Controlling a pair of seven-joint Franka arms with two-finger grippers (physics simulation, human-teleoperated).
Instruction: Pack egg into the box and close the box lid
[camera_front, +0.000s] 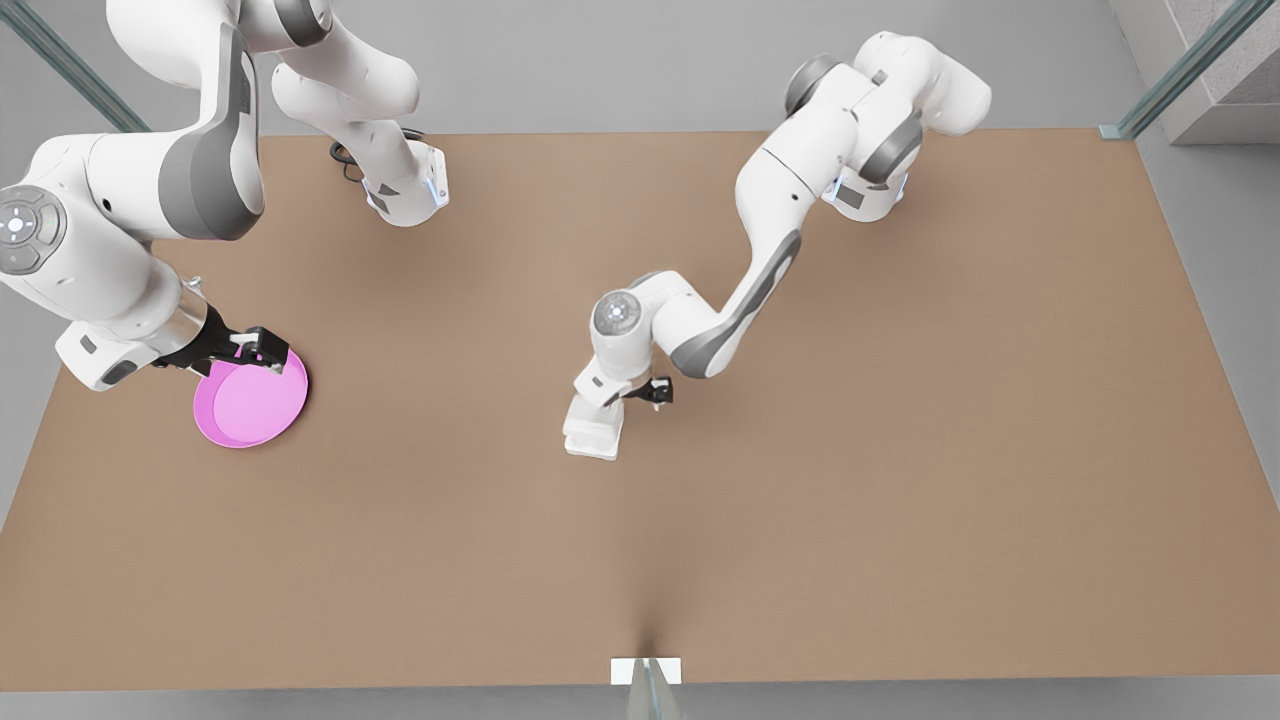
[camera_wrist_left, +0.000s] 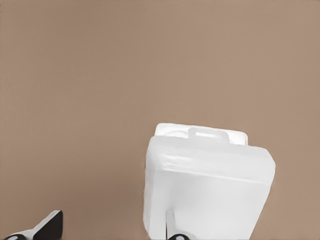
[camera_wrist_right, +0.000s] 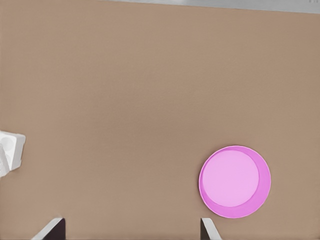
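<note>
The white box (camera_front: 594, 425) sits near the table's middle. In the left wrist view its lid (camera_wrist_left: 210, 187) stands raised and leans over the tray (camera_wrist_left: 200, 131), whose rim and tab peek out behind it. My left gripper (camera_front: 655, 393) (camera_wrist_left: 107, 231) is open right beside the box, with one finger (camera_wrist_left: 171, 225) against the lid's outer face. The egg is hidden. My right gripper (camera_front: 256, 350) (camera_wrist_right: 129, 233) hangs open above the pink plate (camera_front: 250, 400) (camera_wrist_right: 235, 181) at the front view's left, holding nothing.
The plate's inside looks bare. The box's corner (camera_wrist_right: 11, 150) shows far off in the right wrist view. Brown tabletop spreads widely toward the front view's right and the near edge. A small white marker (camera_front: 645, 670) sits at the near edge.
</note>
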